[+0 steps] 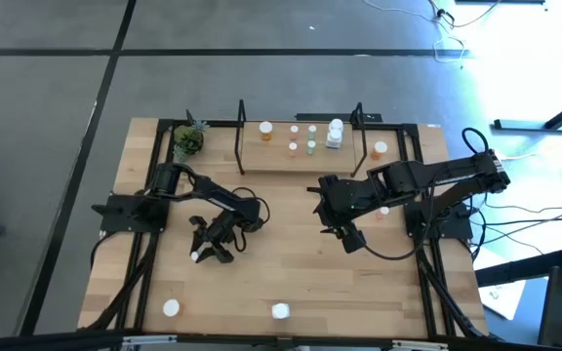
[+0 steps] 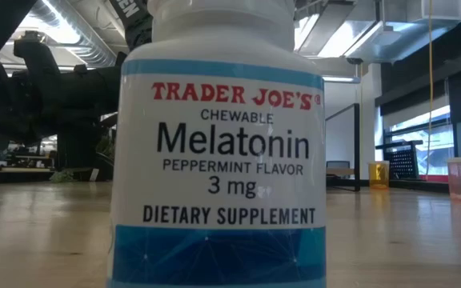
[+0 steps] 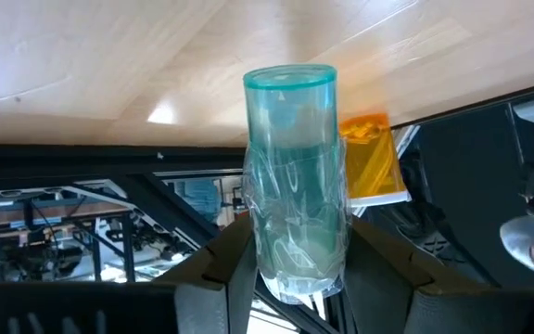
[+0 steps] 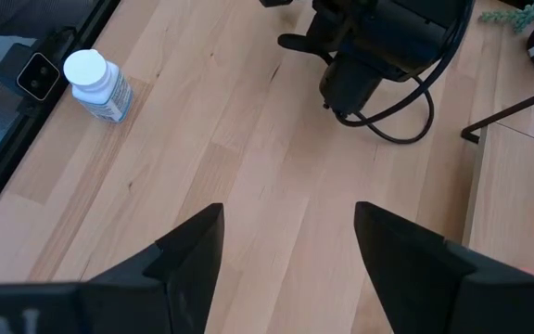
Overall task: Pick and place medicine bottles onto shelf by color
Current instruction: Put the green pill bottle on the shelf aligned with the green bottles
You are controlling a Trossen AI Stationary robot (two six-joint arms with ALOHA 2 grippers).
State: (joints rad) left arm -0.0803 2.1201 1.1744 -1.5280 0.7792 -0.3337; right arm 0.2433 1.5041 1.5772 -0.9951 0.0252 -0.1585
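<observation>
My left gripper (image 1: pixel 203 252) is low over the table's left middle, shut on a pale green see-through medicine bottle (image 3: pixel 292 176) whose white cap (image 1: pixel 195 256) shows from above. My right gripper (image 1: pixel 345 234) hangs open, high over the table's right middle, with nothing between its fingers (image 4: pixel 193 250). The shelf (image 1: pixel 281 161), a light board with black end frames, lies at the far middle. On it stand several small bottles, among them an orange one (image 1: pixel 294 148), a green one (image 1: pixel 311 147) and a bigger white one (image 1: pixel 335 134). My left gripper pinches the green bottle by its crinkled wrapped side (image 3: pixel 265 246) between its two fingers (image 3: pixel 235 274), which lie across it. They come slanting down from the far right. The bottle stands upright, its teal-rimmed base (image 3: pixel 290 79) toward the tabletop; whether the base touches the wood I cannot tell.
A white Melatonin bottle (image 1: pixel 280 311) stands at the near edge and fills the low view (image 2: pixel 218 160). An orange bottle with a white cap (image 1: pixel 171 308) is near left. An orange bottle (image 1: pixel 380 149) stands right of the shelf. A potted plant (image 1: pixel 188 139) is far left.
</observation>
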